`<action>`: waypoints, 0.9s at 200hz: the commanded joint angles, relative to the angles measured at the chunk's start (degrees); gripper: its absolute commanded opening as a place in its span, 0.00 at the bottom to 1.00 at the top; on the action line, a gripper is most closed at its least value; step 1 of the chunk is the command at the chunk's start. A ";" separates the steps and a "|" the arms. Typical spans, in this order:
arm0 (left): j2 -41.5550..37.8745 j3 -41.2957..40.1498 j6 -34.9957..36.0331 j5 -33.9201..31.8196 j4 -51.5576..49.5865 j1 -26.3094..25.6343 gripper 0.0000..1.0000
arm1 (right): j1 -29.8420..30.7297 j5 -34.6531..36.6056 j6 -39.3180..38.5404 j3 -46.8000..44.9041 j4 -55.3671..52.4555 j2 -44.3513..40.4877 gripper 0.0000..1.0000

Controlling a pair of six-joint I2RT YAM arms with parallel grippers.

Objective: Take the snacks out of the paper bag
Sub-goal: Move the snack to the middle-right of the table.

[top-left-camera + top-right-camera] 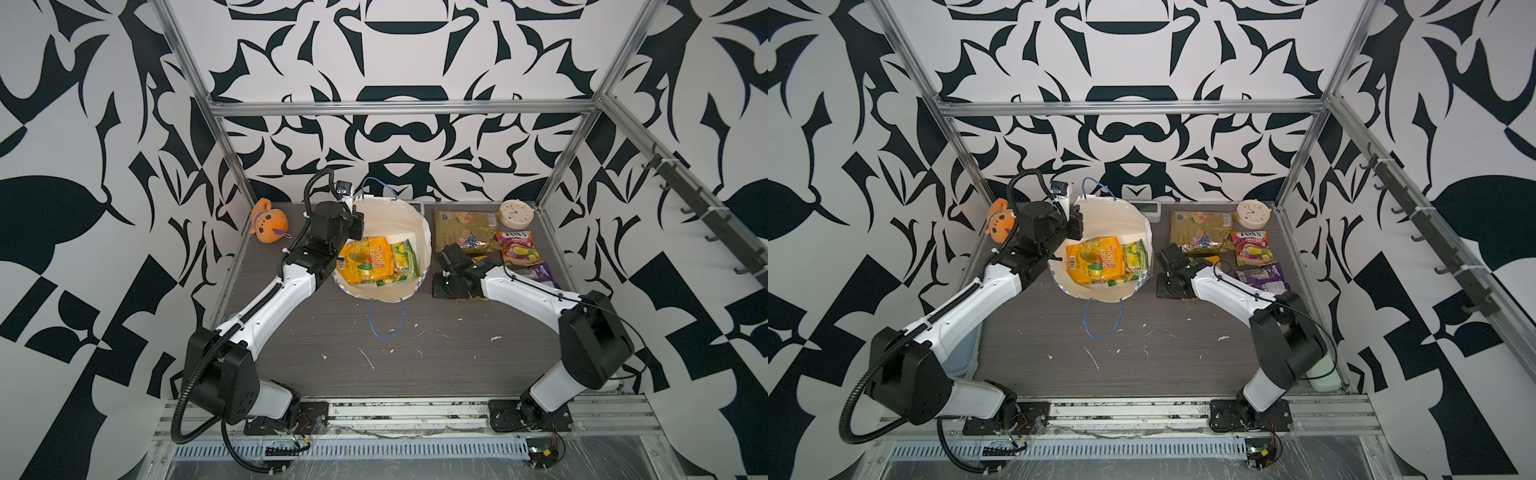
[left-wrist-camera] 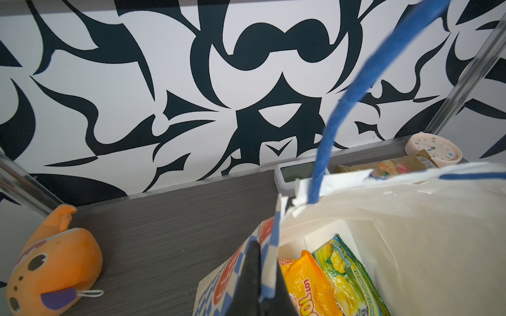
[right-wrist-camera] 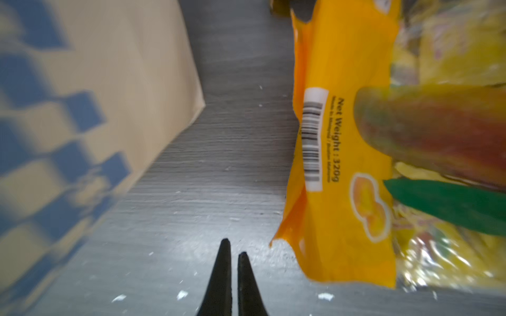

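The paper bag [image 1: 399,220] stands open on the table [image 1: 415,365], its checkered rim pinched by the left end effector [image 2: 267,262]. Inside lie an orange packet [image 1: 365,259] and a green packet [image 1: 405,259], partly overlapped. The right end effector [image 3: 234,246], pressed together and empty, is beside a second orange packet [image 3: 342,136], which the arm mostly hides in both top views

A robotics lab cell is showing: aluminium framing [image 1: 399,109] is crossing the upper middle, black-and-white patterned panels [image 1: 83,208] are enclosing a scuffed tabletop [image 1: 374,353] at centre
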 commanded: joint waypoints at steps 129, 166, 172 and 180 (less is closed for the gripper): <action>-2.18 1.24 -0.77 3.12 2.45 0.17 0.00 | -7.99 -1.75 -1.49 6.69 5.73 5.19 0.00; -2.22 1.44 -0.37 5.56 2.20 0.15 0.00 | -6.12 -1.57 -5.23 7.06 8.77 -5.15 0.00; -2.44 1.37 0.13 6.32 2.11 0.14 0.00 | -6.06 -0.43 -5.80 6.82 9.08 -8.39 0.00; -2.85 0.98 0.85 7.36 2.26 0.18 0.00 | -6.06 1.02 -6.51 6.03 9.98 -12.99 0.00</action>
